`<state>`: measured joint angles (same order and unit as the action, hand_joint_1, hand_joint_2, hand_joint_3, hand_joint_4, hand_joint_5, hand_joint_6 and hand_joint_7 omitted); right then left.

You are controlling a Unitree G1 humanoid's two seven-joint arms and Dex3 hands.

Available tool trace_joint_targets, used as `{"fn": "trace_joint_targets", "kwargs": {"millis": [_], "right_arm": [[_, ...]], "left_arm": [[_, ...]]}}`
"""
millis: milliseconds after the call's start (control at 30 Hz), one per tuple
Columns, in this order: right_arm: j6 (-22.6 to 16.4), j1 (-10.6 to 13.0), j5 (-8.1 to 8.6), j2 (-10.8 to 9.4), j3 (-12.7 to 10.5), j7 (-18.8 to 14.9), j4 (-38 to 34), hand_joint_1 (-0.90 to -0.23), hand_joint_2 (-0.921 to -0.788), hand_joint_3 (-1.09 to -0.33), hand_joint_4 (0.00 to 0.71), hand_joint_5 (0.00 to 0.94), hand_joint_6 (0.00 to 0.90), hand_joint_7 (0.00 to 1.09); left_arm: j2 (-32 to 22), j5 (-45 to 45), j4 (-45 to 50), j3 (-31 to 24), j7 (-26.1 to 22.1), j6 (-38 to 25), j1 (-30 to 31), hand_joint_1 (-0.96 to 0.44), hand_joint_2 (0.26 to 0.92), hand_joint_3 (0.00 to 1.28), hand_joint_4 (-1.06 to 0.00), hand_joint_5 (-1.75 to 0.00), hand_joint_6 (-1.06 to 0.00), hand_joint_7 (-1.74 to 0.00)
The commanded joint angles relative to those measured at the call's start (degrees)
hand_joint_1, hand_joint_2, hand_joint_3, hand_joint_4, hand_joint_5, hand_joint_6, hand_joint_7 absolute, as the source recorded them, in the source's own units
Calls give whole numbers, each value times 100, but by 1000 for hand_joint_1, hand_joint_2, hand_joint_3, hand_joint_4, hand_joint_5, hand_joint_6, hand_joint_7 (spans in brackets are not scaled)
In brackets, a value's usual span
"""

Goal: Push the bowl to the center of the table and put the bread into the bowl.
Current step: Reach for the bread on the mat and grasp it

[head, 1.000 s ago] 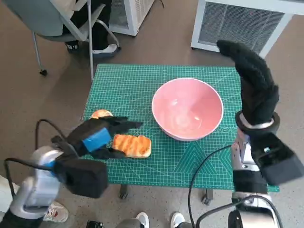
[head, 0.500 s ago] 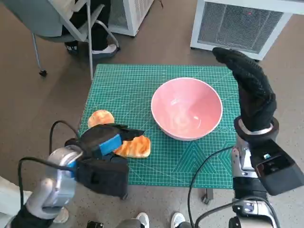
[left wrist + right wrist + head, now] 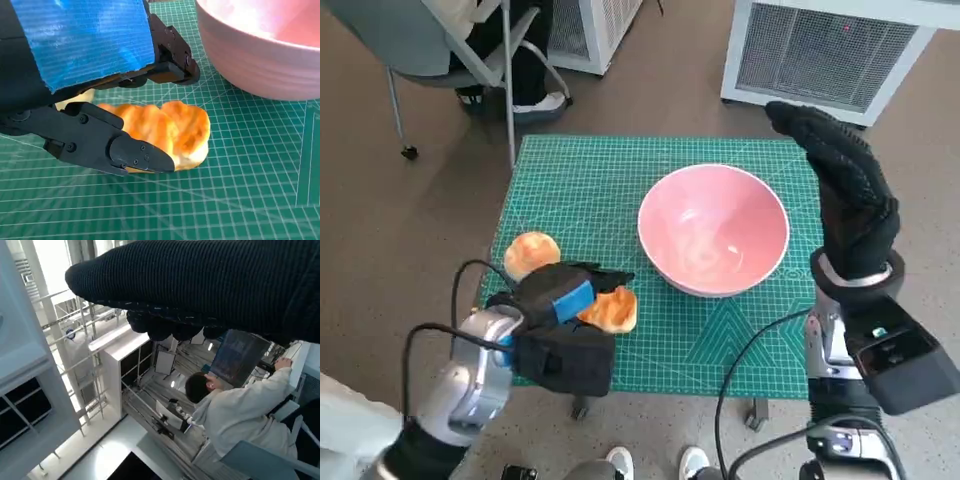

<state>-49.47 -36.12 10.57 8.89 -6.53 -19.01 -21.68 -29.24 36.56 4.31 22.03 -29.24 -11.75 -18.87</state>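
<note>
change: over the last second the left hand has settled lower over the toasted bread; more of the round bun now shows beyond it. the bowl and the right hand have barely shifted.
meaning: the bowl already looks near the middle of the green mat, so the push seems done; the step in hand is likely the grasp on the bread, which is not yet in the bowl.
left hand: fingers spread apart around the bread. in the left wrist view one black finger lies along the near side of the bread and another reaches over its far side. whether they press on the crust or just bracket it, i cannot tell; the bread sits flat on the mat, not lifted.
bread: under and between the left hand's fingers, its end poking out past the fingertips toward the bowl.
bowl: just beyond the left fingertips; close beside the right hand's palm side.
right hand: raised upright at the bowl's side, fingers extended, holding nothing; no contact with the rim is visible.
bun: just behind the left hand, on its far side from the bowl.
</note>
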Motion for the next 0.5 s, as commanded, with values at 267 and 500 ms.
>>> {"fn": "trace_joint_targets", "kwargs": {"millis": [267,500], "right_arm": [[134,188,-87,-11,49,103,81,-536,-921,-733,303,7,-1,772],[136,187,-53,-17,54,99,38,-536,-921,-732,304,7,-1,772]], "left_arm": [[145,156,-591,-33,1086,690,109,15,915,85,-695,-1073,-595,-928],[35,138,-211,-213,1059,709,119,5,920,58,-707,-1225,-643,-1037]]}}
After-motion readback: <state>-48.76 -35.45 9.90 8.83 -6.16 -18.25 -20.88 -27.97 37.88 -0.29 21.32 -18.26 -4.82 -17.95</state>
